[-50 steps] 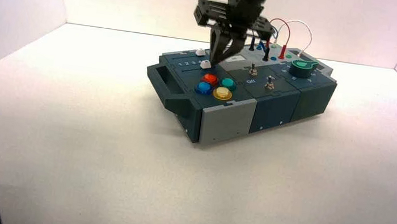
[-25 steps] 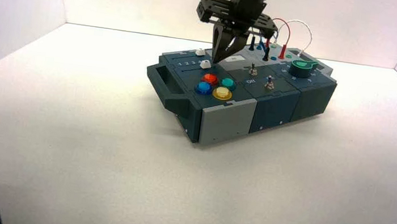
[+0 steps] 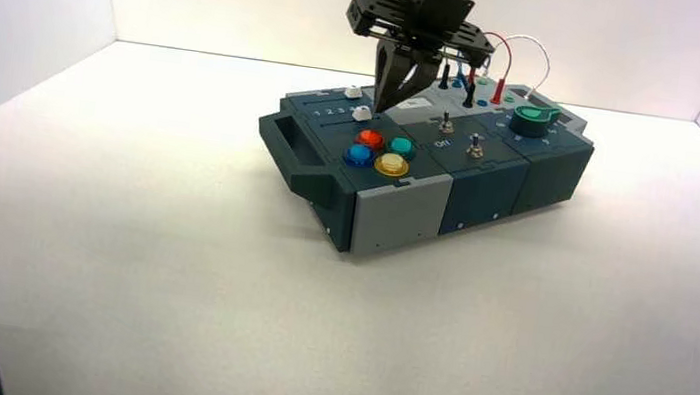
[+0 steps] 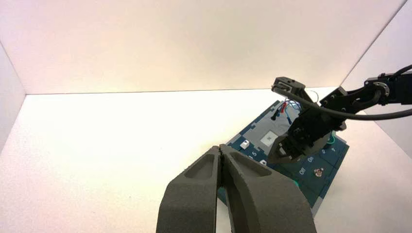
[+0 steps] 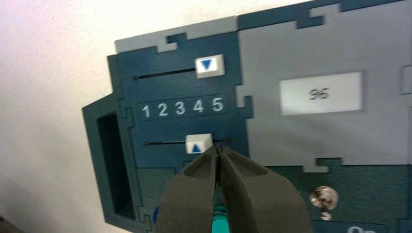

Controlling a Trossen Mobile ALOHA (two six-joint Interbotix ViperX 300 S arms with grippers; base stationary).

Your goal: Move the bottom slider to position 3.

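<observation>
Right gripper (image 5: 219, 153) is pinched closed on nothing, hovering just above the bottom slider (image 5: 199, 143), whose blue arrow sits under the 4, one step past position 3 (image 5: 180, 108). Left gripper (image 4: 222, 158) is closed too, parked well away from the box (image 3: 394, 213).

Four round buttons (image 3: 380, 151) cluster at the box's near left: red, teal, blue, yellow. Two toggle switches (image 3: 460, 136) sit mid-panel, green knob (image 3: 534, 119) far right, red and white wires (image 3: 509, 61) looping behind (display (image 5: 321, 93) reads 96).
</observation>
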